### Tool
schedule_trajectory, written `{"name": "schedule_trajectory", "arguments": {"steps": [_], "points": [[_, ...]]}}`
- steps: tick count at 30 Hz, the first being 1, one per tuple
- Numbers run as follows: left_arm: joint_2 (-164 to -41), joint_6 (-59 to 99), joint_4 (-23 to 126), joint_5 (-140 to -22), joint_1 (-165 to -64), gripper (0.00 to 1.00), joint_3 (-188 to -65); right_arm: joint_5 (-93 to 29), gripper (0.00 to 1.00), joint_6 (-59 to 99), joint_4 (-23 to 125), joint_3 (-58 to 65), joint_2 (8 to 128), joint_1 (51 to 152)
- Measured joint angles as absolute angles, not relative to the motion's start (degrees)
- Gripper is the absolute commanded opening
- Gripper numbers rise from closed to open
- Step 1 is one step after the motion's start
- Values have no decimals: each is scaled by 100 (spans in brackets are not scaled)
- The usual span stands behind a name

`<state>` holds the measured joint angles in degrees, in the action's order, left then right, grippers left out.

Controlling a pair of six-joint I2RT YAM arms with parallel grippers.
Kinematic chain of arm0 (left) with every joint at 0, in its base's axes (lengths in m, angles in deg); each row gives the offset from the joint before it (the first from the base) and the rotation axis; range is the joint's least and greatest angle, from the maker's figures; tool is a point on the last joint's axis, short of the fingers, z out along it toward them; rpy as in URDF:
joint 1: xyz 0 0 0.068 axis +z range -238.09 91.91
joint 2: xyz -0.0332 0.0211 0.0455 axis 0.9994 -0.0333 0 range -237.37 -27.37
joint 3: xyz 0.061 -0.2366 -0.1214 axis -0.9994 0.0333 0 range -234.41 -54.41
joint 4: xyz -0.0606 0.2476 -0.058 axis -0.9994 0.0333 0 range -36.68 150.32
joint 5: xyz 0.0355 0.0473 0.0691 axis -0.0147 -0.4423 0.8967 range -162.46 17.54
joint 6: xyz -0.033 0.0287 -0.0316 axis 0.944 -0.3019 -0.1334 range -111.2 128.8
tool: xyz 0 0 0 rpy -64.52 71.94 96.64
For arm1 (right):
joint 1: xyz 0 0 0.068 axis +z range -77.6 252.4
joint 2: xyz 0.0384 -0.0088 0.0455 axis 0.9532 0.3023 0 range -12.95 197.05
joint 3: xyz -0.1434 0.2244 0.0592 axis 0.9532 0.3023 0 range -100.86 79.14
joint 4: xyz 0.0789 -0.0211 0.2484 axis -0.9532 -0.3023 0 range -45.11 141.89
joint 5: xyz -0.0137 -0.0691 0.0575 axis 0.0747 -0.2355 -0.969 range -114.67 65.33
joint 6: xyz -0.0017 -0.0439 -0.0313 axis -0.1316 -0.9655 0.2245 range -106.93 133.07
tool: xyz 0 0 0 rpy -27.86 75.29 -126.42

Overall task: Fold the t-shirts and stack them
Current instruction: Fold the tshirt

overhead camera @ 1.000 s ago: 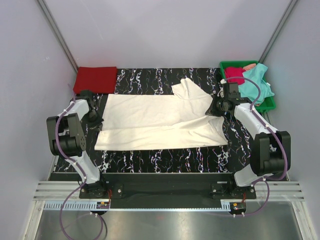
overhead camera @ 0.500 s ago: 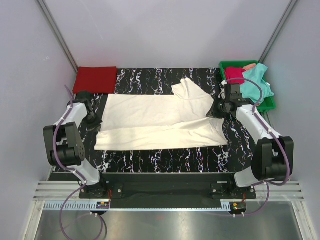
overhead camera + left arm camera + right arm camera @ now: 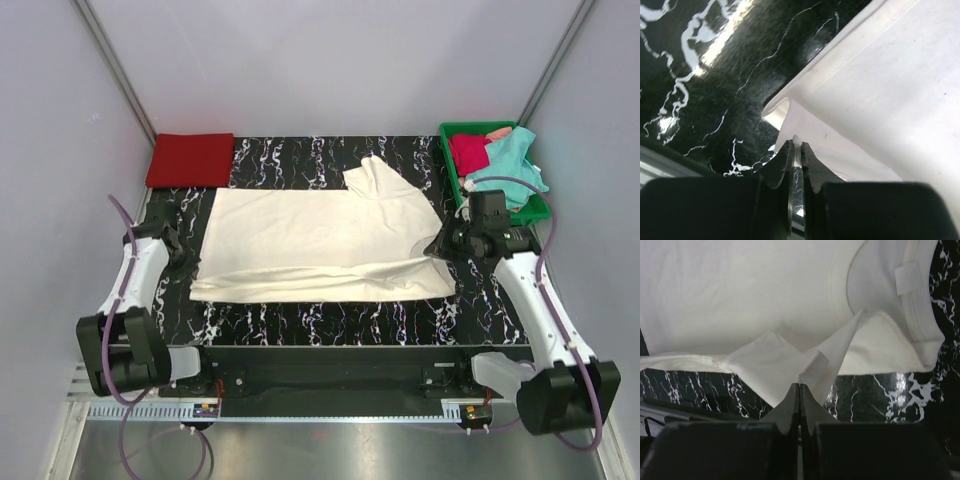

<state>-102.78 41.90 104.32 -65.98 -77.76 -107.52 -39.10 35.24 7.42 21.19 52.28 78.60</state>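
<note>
No writing is legible anywhere (the neck tag (image 3: 908,278) on the cream-white t-shirt (image 3: 740,290) shows blank).

Robot lab — white enclosure walls (image 3: 330,60), marbled table (image 3: 300,322)

The large t-shirt (image 3: 310,240) lies central, folded t-shirt (image 3: 190,160) behind-left, tray (image 3: 470,126) behind-right.

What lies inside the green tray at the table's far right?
In the green tray: a crimson t-shirt, a teal t-shirt spilling over the rim, and something peach-coloured at the far end. The tray floor beneath them is covered.
</note>
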Motion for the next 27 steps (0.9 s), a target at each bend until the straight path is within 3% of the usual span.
{"name": "schedule_trajectory", "arguments": {"steps": [9,16,27], "points": [[-9260,4863,11175,-6163,-7731,0,-10262,-3945,0,3933,-95,2663,4168,7856],[-9271,5058,11304,-6053,-7724,0,-10255,-3980,0,4025,-521,2915,3738,7849],[-10405,4454,10585,-6554,-7720,0,-10677,-3818,0,4060,36,2888,4835,7821]]}}
